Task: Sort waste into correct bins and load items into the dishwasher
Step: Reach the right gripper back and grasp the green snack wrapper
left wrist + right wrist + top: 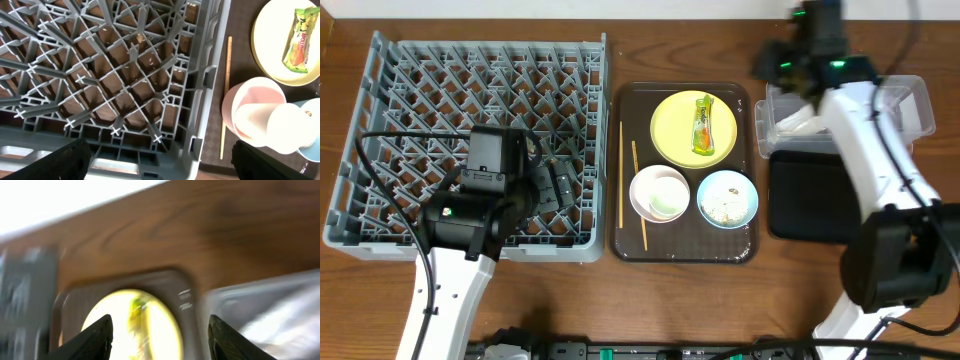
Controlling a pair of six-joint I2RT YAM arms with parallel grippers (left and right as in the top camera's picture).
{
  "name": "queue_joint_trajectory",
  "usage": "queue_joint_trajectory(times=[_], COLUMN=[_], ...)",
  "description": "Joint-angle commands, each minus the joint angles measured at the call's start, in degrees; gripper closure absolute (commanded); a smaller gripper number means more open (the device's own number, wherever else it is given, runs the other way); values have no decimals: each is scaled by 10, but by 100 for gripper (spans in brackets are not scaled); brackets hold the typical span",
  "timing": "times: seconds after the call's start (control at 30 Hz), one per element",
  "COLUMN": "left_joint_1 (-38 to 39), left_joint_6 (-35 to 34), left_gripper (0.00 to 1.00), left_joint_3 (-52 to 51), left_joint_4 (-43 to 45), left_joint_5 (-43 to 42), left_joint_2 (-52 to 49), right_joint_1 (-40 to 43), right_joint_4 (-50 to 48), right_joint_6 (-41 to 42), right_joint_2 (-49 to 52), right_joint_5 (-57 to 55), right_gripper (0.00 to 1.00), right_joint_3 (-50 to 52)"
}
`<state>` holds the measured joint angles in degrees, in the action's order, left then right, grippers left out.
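One wrapper (702, 125) on yellow plate (670, 128)

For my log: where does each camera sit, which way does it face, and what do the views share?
Overhead: above the table, looking straight down; left arm and right arm show.
Left wrist: over the dish rack, looking down toward the white bowl; its dark fingers show.
Right wrist: blurred, facing the yellow plate; its fingers show.
Shared: the yellow plate appears in all three.
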<state>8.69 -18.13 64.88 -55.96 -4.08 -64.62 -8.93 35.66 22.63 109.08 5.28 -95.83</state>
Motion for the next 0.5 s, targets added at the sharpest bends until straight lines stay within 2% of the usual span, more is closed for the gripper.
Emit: queue_joint_trajectory(times=[0.0, 0.17, 0.47], left_joint_1=[1, 1, 1], left_joint_6=[3, 3, 3], left_gripper=[7, 7, 6], left_joint_3=[9, 9, 9], left_joint_4=[-2, -2, -2], left_joint_5=[7, 7, 7], left_joint_2=[-1, -1, -1], right_joint_1=[-55, -108, -137], right_joint_4=[10, 8, 35], right_joint_6=[-90, -82, 17], right_joint_2=[-1, 40, 127], right_joint_5=[-55, -118, -119], right_gripper=[42, 42, 42], right_joint_3=[0, 0, 0])
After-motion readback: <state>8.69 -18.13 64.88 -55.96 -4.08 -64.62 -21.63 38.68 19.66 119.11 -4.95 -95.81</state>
